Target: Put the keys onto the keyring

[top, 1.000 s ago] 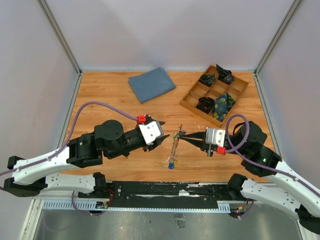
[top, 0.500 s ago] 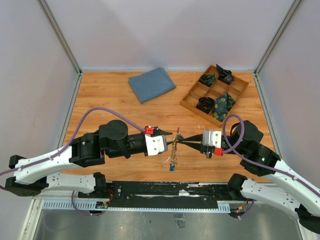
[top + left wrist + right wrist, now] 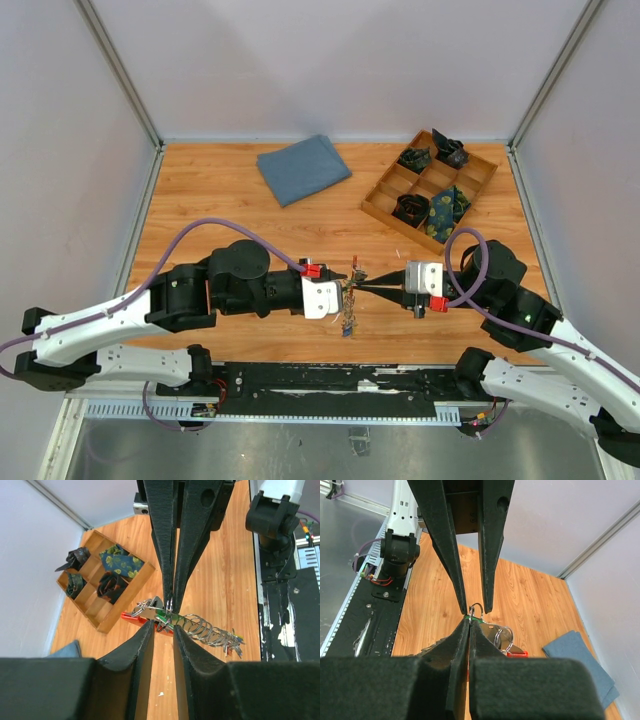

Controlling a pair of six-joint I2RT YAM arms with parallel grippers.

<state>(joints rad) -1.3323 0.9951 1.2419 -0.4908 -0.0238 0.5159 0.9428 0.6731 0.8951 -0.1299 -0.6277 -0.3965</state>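
Keys [image 3: 347, 312] hang in a bunch where the two tools meet, over the near part of the tabletop [image 3: 220, 210]. From above we see the left tool [image 3: 344, 291] and the right tool [image 3: 361, 288] tip to tip. A blue cloth [image 3: 303, 168] and a wooden tray [image 3: 393, 226] lie well behind.

From the left wrist, we see the left tool's fingers slightly apart, straddling the top of the bunch. The red keyring [image 3: 131, 616] shows just beyond them, and the keys trail off to the right on a chain of rings [image 3: 200, 627]. The right tool points in from the top, pinched shut on the bunch's upper end.

From the right wrist, we see its fingers pressed together there. The left tool's tips stand parted either side of a small ring [image 3: 476, 609].
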